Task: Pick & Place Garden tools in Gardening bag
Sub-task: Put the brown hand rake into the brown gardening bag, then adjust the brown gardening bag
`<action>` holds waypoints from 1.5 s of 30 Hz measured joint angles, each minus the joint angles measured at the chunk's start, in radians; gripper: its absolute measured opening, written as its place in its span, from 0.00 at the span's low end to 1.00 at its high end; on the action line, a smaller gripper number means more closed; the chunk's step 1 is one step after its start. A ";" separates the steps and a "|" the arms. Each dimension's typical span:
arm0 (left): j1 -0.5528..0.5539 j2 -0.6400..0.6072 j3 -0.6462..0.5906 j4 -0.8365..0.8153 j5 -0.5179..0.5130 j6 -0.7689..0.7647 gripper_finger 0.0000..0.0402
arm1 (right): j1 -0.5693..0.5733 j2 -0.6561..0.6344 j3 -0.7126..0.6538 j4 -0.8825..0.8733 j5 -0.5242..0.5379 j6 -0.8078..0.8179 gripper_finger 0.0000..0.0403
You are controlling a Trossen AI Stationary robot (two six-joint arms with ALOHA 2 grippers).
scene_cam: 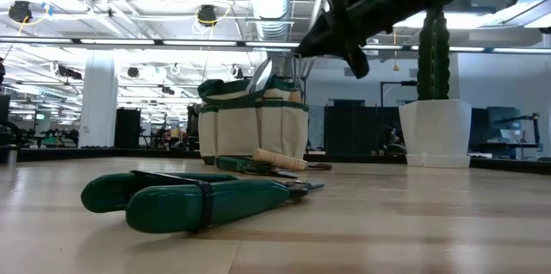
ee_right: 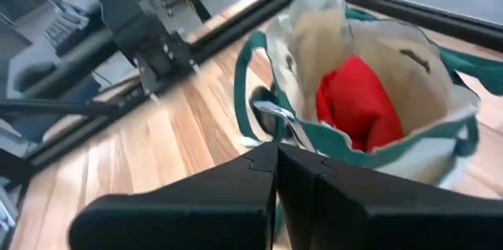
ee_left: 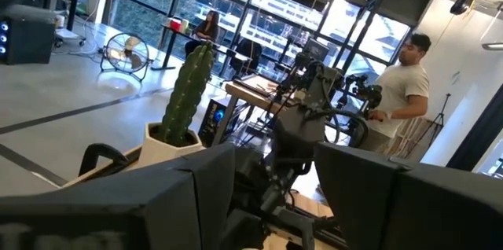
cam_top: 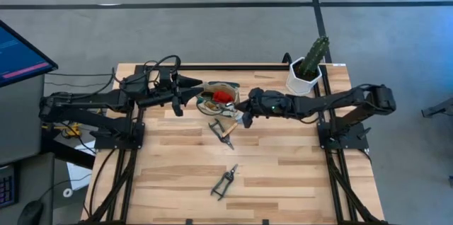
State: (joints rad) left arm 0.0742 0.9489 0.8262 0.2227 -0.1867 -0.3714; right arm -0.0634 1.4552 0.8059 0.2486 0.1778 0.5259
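Note:
The cream gardening bag [cam_top: 218,97] with green trim stands upright at the table's far middle. A red cloth [ee_right: 357,101] sits inside it, and a metal blade [scene_cam: 262,74] sticks up out of it. My left gripper [cam_top: 197,88] is open and level, high above the bag's left rim. My right gripper [cam_top: 243,110] is shut, empty, and raised above the table just right of the bag, slanting down toward it. A wooden-handled tool [cam_top: 223,129] lies flat in front of the bag. The green-handled pruning shears [cam_top: 225,181] lie nearer the front edge. My left gripper has its fingers [cam_top: 192,83] well above the bag's left rim [cam_top: 206,92]. They do not touch it; the left wrist view looks toward the cactus and the room beyond and shows nothing between the fingers.
A white pot with a green cactus [cam_top: 306,76] stands at the far right corner, close behind my right arm. A monitor [cam_top: 21,52] stands off the table's left side. A person [ee_left: 401,93] stands in the room beyond the table.

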 joint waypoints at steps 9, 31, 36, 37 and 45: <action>0.000 0.000 0.000 -0.006 -0.001 0.000 0.42 | 0.003 0.004 0.001 0.083 -0.015 -0.001 0.00; 0.000 0.000 0.000 -0.011 -0.005 0.000 0.42 | -0.011 -0.012 0.014 0.137 -0.045 -0.012 0.00; 0.000 0.000 0.000 -0.020 -0.004 0.000 0.42 | -0.017 -0.137 0.017 -0.002 0.031 -0.038 0.00; 0.000 0.000 0.000 -0.022 -0.004 0.000 0.42 | -0.016 -0.165 0.017 -0.054 0.037 -0.038 0.00; 0.000 0.000 0.000 -0.037 0.000 0.000 0.42 | 0.058 -0.299 0.016 -0.379 0.163 0.025 0.00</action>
State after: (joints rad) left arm 0.0744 0.9489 0.8265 0.1861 -0.1871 -0.3714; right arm -0.0055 1.1564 0.8215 -0.1303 0.3413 0.5511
